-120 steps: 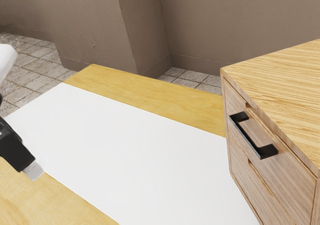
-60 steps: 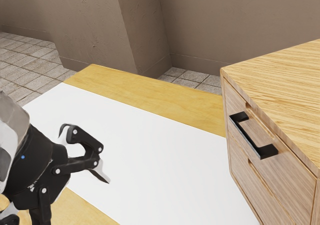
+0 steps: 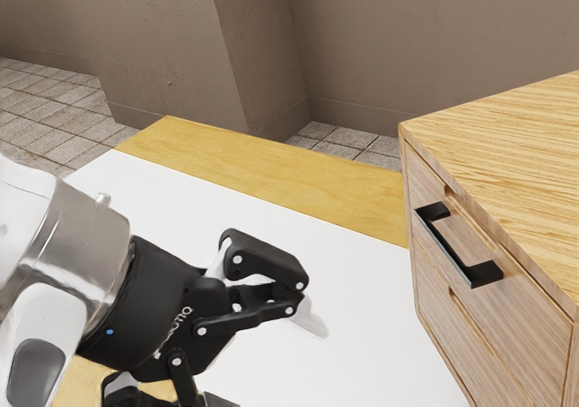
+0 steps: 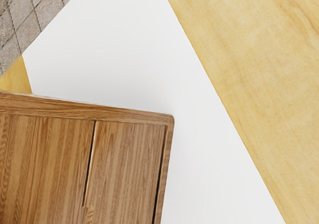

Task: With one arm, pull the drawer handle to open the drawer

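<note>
A wooden cabinet [image 3: 507, 181] stands at the exterior view's right. The front of its top drawer [image 3: 452, 212] carries a black bar handle [image 3: 457, 244], and that front sits flush with the cabinet. My black gripper [image 3: 267, 289] hangs low over the white mat [image 3: 362, 307], well to the left of the handle, pointing toward the cabinet. Its fingers stand open with nothing between them. In the wrist view the cabinet's wooden face [image 4: 84, 164] lies ahead of the hand, with dark seams running across it.
The white mat covers most of a wooden table [image 3: 271, 167], whose bare strip runs along the far side. Beyond the table are a tiled floor [image 3: 63, 118] and brown walls [image 3: 407, 36]. A lower drawer front [image 3: 479, 335] sits under the top one.
My arm has swept in from the exterior view's left edge toward the right, bringing the whole gripper over the mat and closer to the cabinet. The drawer has not moved.
</note>
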